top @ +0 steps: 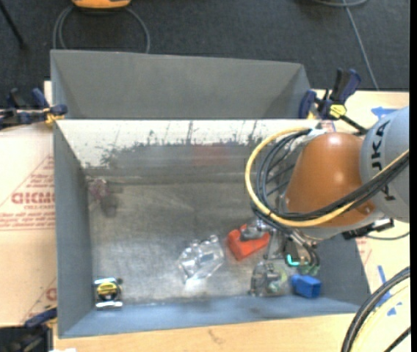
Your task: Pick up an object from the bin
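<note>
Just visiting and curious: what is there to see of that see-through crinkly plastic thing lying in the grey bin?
The clear crinkled plastic piece looks like a transparent wrapper or moulded packet, glinting white along its folds. It lies low on the floor of the grey metal bin, near the front wall, about midway across. An orange-red blocky thing sits close at its upper right; whether they touch I cannot tell. The robot's gripper is to its right, apart from it.
</note>
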